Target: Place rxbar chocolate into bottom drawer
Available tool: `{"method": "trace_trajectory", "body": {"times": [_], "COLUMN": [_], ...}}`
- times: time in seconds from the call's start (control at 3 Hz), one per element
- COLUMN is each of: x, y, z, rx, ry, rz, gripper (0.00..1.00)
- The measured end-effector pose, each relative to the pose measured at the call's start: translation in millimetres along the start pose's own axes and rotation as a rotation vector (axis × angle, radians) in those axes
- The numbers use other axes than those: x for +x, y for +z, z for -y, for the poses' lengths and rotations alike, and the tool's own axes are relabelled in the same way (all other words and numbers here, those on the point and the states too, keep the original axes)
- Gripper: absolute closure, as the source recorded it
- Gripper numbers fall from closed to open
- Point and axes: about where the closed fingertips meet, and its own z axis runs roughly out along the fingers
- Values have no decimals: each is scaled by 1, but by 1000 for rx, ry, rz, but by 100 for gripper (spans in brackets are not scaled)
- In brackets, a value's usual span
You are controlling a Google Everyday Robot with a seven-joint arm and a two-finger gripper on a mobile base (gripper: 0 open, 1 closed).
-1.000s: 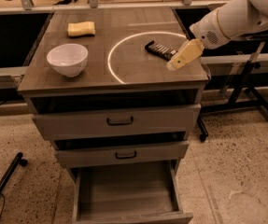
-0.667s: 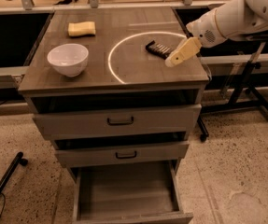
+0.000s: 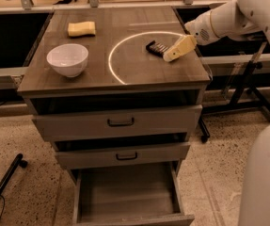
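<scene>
The rxbar chocolate [image 3: 154,47], a small dark bar with pale lettering, lies on the cabinet top [image 3: 125,74], inside a pale ring of light at the right. My gripper [image 3: 168,56], cream-coloured, reaches in from the right and sits low over the top, right beside the bar's right end. The bar's right end is partly hidden behind the gripper. The bottom drawer [image 3: 125,194] is pulled out below and nothing shows inside it.
A white bowl [image 3: 67,59] stands at the left of the top and a yellow sponge [image 3: 82,28] lies behind it. Two upper drawers with black handles [image 3: 121,122] are nearly shut. A black stand [image 3: 247,86] is on the right, and a white part of my arm is at the lower right.
My gripper has moved a little left and toward the back, closer to the bar. The bar, bowl, sponge and drawers have not moved.
</scene>
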Motion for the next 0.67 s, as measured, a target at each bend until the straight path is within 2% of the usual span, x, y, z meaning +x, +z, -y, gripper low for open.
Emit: {"method": "trace_trajectory", "body": {"times": [0.33,0.67], "x": [4,12], "y": [14,35], "z": [18,36], "rx": [54,135], "ry": [27,82], "rz": [-12,-10], "gripper": [0,0]}}
